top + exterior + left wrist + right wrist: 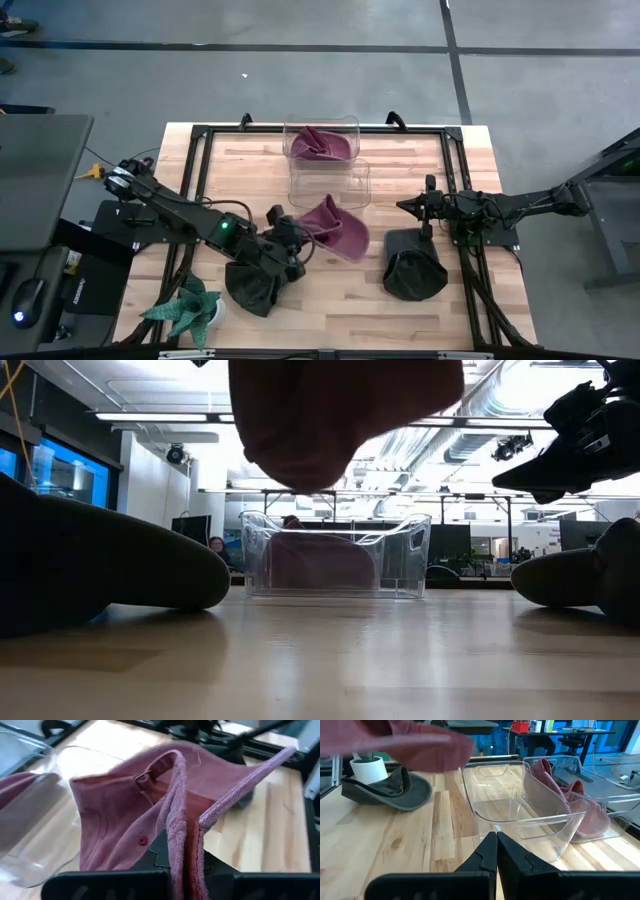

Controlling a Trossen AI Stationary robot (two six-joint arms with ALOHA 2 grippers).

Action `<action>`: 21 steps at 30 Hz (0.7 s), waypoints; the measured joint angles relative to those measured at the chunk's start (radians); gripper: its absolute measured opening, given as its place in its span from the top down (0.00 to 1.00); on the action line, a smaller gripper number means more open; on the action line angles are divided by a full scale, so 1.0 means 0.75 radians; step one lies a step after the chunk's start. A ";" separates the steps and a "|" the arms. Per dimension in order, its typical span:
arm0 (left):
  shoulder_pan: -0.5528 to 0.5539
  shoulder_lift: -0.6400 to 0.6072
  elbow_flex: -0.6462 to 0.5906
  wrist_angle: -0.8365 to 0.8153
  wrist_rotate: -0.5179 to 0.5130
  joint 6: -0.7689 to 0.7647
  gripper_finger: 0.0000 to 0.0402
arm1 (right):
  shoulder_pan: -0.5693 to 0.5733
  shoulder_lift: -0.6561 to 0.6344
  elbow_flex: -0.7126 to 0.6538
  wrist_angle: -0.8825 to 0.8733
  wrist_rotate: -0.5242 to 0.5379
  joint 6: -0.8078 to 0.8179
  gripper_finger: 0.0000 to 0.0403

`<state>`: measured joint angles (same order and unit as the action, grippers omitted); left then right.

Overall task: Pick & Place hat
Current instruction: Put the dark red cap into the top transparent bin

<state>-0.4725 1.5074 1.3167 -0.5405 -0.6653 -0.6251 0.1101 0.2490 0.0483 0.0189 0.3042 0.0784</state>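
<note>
Over the wooden table (470,170), the left gripper (300,232) is reaching toward the clear bin (330,185), clenching a maroon hat (335,225). Right gripper (408,206) is hovering with fingers closed, empty.

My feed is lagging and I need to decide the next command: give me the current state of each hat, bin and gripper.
Left gripper: shut on held hat.
Held hat: maroon, lifted off the table, near the empty bin.
Empty bin: clear, upright, nothing inside.
Far bin: clear, holds a maroon hat.
Left dark hat: lying on the table.
Right dark hat: lying on the table.
Right gripper: shut, empty, above the table.
</note>
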 joint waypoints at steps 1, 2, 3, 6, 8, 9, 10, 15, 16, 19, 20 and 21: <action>0.000 -0.004 0.000 -0.002 -0.020 -0.014 1.00 | 0.000 0.000 0.000 0.000 -0.001 0.000 1.00; 0.001 -0.005 0.010 -0.015 -0.034 -0.026 1.00 | 0.000 0.000 0.000 0.000 -0.001 0.000 1.00; 0.001 -0.004 0.022 -0.029 -0.045 -0.041 1.00 | -0.001 0.000 0.000 0.000 0.000 0.000 1.00; 0.001 -0.004 0.072 -0.074 -0.084 -0.057 1.00 | 0.000 0.000 0.000 0.000 0.000 0.000 1.00; 0.001 -0.004 0.105 -0.091 -0.123 -0.063 1.00 | 0.000 0.000 0.000 0.000 -0.001 0.000 1.00; 0.002 -0.004 0.123 -0.107 -0.144 -0.072 1.00 | 0.000 0.000 0.000 0.000 -0.001 0.000 1.00; 0.002 -0.004 0.145 -0.125 -0.160 -0.079 1.00 | 0.000 0.000 0.000 0.000 -0.001 0.000 1.00; 0.024 -0.004 0.217 -0.174 -0.255 -0.085 1.00 | 0.000 0.000 0.000 0.000 -0.001 0.000 1.00; 0.031 -0.004 0.222 -0.182 -0.270 -0.086 1.00 | 0.000 0.000 0.000 0.000 -0.001 0.000 1.00; 0.072 -0.004 0.236 -0.201 -0.278 -0.086 1.00 | 0.000 0.000 0.000 0.000 -0.001 0.000 1.00; 0.082 -0.004 0.237 -0.202 -0.278 -0.086 1.00 | 0.000 0.000 0.000 0.000 -0.001 0.000 1.00; 0.089 -0.004 0.237 -0.202 -0.279 -0.082 1.00 | 0.000 0.000 0.000 0.000 0.000 0.000 1.00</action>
<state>-0.4054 1.5043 1.4940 -0.6919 -0.8745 -0.6867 0.1099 0.2491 0.0483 0.0189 0.3040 0.0783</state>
